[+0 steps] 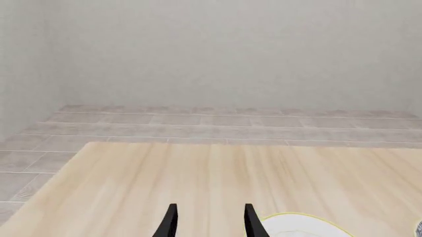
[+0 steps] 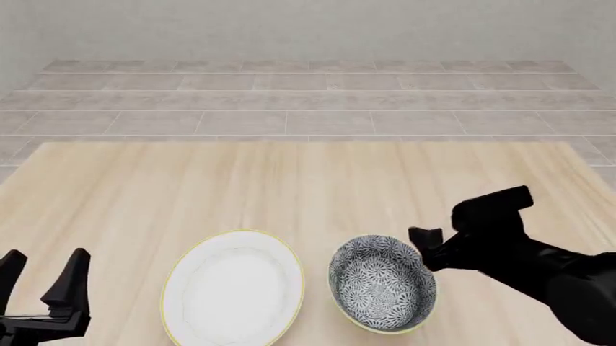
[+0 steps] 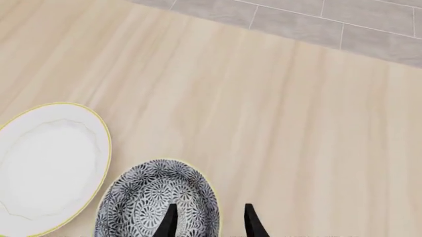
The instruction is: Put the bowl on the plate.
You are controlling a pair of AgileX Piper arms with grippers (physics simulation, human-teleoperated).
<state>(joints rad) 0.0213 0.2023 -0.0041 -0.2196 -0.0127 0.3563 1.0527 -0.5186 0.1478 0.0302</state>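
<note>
Bowl: the patterned bowl (image 2: 382, 293) sits upright on the worktop (image 2: 288, 187), near my edge and right of centre in the front view. Its dark blue-grey and white floral inside faces up, ringed by a thin yellowish rim. It stands on bare wood, not on the plate.

Plate: the plain white plate (image 2: 234, 287) with its yellow-gold rim lies flat on the worktop just left of the bowl. A narrow strip of wood shows between them, so they are apart.

Right jaws: my right jaws (image 2: 426, 244) hover at the bowl's right rim, on its far side, with my right arm coming in from the lower right. In my right wrist view the two dark fingers (image 3: 171, 219) are parted, one over the bowl's patterned inside (image 3: 158, 202) and the other just past its rim. They hold nothing. I cannot tell if either finger touches the rim. The plate (image 3: 49, 165) shows beside the bowl there too.

Left jaws: my left jaws (image 2: 40, 277) sit low at the near left corner, well apart from the plate, parted and empty. My left wrist view shows both fingers (image 1: 170, 222) spread over bare wood, with a sliver of the plate's edge (image 1: 303, 224) beside them.

Surroundings: grey tiled floor (image 2: 308, 101) beyond the worktop, pale wall behind.
</note>
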